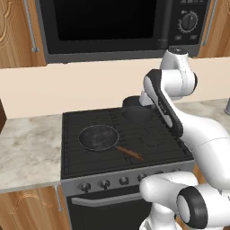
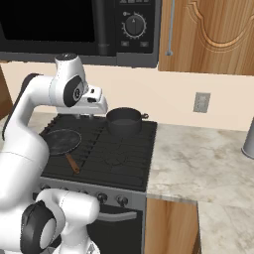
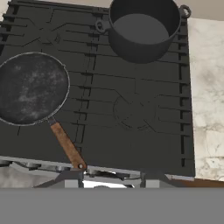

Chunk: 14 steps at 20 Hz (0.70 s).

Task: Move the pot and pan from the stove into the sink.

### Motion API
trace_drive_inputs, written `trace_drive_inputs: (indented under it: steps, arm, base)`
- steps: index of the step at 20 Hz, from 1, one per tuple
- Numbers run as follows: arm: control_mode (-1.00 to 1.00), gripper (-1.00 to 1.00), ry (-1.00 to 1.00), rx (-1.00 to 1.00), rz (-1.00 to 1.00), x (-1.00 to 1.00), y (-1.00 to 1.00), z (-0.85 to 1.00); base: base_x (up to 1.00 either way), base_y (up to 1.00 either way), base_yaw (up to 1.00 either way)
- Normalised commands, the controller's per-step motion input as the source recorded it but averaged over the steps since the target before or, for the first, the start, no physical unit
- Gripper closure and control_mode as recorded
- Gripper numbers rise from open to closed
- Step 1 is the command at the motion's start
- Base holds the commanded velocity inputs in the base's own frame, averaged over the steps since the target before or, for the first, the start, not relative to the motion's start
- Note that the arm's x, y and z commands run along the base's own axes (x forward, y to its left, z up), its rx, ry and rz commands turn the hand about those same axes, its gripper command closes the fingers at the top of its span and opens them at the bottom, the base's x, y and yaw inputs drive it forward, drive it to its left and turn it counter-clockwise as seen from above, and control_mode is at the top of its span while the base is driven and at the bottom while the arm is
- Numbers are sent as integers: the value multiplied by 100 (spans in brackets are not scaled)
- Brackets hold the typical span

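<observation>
The black pot (image 1: 134,110) (image 2: 124,121) (image 3: 144,30) stands on the back right burner of the stove (image 1: 90,157) (image 2: 124,158) (image 3: 131,144). On the front left burner lies the pan (image 1: 99,137) (image 2: 62,140) (image 3: 30,87), its brown handle (image 3: 65,146) pointing toward the stove's front edge. My gripper (image 2: 89,113) (image 3: 111,181) hovers high over the stove, looking down on both. Its fingers stand apart with nothing between them, so it is open. In the left base view my own arm partly hides the pot. The sink is out of view.
A black microwave (image 1: 103,22) (image 2: 49,25) hangs above the stove. Marble counter runs to the left (image 1: 27,148) and to the right (image 2: 198,163). A grey metal object (image 2: 249,139) stands at the far right. A wall outlet (image 2: 201,101) sits behind the right counter.
</observation>
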Motion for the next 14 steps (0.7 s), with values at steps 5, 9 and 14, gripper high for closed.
trace_drive_inputs:
  steps: [5,9,14]
  arm:
    - [-100,-100,0,0,0,-1,0,0]
    - [-100,-100,-1,1,0,-17,0,-1]
    - [-100,-100,1,2,5,-29,0,-14]
  base:
    - [0,0,0]
    - [0,0,0]
    - [0,0,0]
